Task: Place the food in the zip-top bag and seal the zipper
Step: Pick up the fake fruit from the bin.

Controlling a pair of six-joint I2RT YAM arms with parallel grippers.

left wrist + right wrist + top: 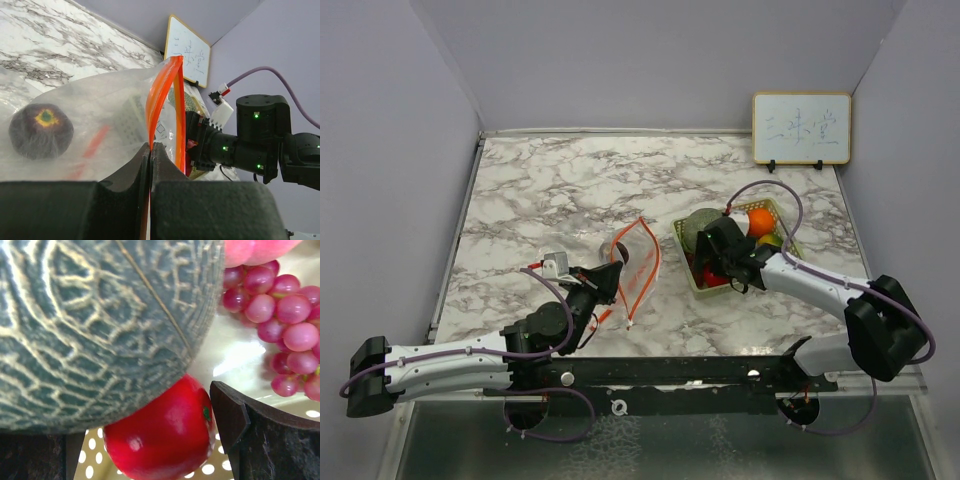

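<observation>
Zip-top bag (638,262), centre frame, holds 1 dark purple fruit (41,131); left gripper (151,150) is clamped on its rim. Loading step: right gripper (718,255), jaws spread wide and empty, straddles the red apple (160,440); next, close and lift.

Left pincer (610,282) at zip-top bag (638,262) edge; right pincer (712,264) in basket (769,206) beside melon (697,228).

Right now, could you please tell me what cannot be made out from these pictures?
Whiteboard writing, top view: too small.
Grapes, right wrist view: cut off by edge.
Red apple, right wrist view: partly hidden by melon.
Dark purple fruit, left wrist view: hazy behind zip-top bag.
</observation>
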